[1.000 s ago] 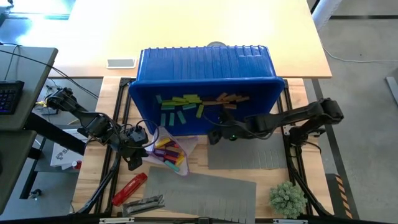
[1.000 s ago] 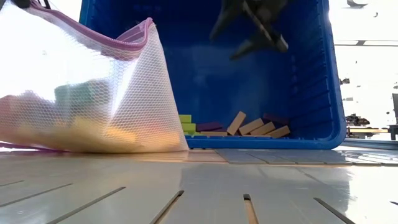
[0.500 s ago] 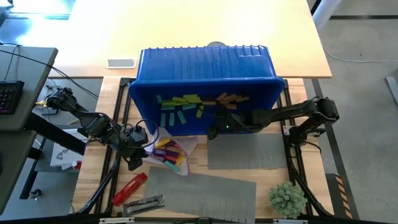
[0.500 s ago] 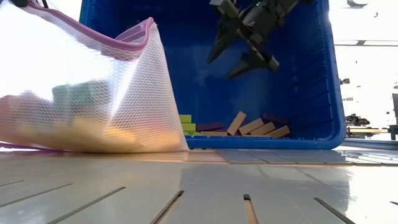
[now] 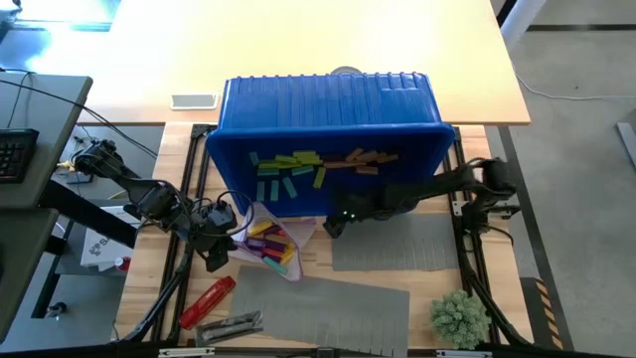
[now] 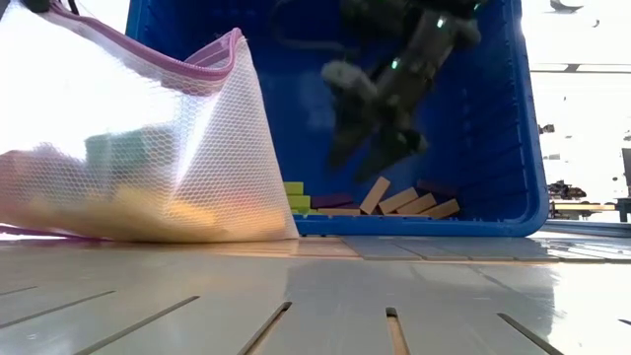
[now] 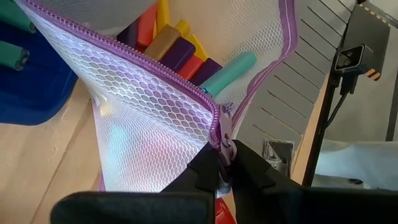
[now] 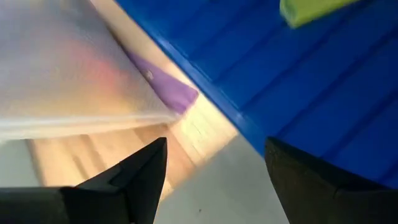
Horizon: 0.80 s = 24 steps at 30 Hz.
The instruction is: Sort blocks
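Grey mats (image 5: 328, 298): lowest part of the high view, flat on the wooden table; a red cylindrical tool (image 5: 207, 300) lies at lower left, tilted, and a green plant (image 5: 459, 316) at lower right.
Mesh pouch (image 5: 273, 237): just left of centre in the high view, mouth opening toward the blue bin; purple zipper edge. It fills the left half of the low view (image 6: 128, 148).
Pouch contents: bars in purple, yellow, red and teal (image 7: 186, 56), mostly lying with long axes along the pouch, toward its mouth.
Left gripper (image 5: 221, 251): lower left of centre in the high view, fingers (image 7: 205, 177) pinched shut on the pouch's zipper end.
Right gripper (image 5: 333, 225): centre of the high view, at the near rim of the bin, just beside the pouch mouth; fingers (image 8: 134, 180) spread apart, nothing between them. The low view is smeared here, so its height above the table is not sure.
Blue bin (image 5: 224, 149): upper centre, tipped on its side with its opening toward the lower edge of the frame.
Blocks in bin (image 5: 298, 164): a loose row across the bin's floor. Teal and lime bars to the left, most with long axes left to right, a few upright; tan and purple ones to the right (image 6: 404, 202), leaning slantwise.
Open room: bare mat to the right of the pouch, below the right arm; the bin's right corner holds no bars.
Edges: black frame rails run down both sides of the table; a pale tabletop lies beyond the bin.
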Each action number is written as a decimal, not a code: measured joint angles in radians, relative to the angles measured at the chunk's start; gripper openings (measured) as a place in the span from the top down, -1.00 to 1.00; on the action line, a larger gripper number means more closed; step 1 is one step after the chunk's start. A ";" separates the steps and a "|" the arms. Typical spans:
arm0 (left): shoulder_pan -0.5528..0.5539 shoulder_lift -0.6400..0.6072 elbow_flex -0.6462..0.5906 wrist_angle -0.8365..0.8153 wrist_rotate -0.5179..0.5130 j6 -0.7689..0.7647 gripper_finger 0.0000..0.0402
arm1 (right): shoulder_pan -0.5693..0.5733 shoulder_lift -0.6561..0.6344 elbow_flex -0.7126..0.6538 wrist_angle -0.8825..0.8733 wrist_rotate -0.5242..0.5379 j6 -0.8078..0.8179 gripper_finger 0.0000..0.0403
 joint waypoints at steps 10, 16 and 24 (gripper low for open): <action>0.001 0.000 0.000 0.002 -0.008 -0.011 1.00 | -0.054 0.143 0.060 0.192 0.022 -0.103 -0.25; 0.000 0.000 0.000 0.002 -0.007 -0.011 1.00 | -0.084 0.286 0.217 0.250 0.053 -0.315 -0.25; 0.002 0.000 0.000 0.002 -0.030 -0.023 1.00 | -0.119 0.442 0.365 0.372 0.146 -0.334 -0.25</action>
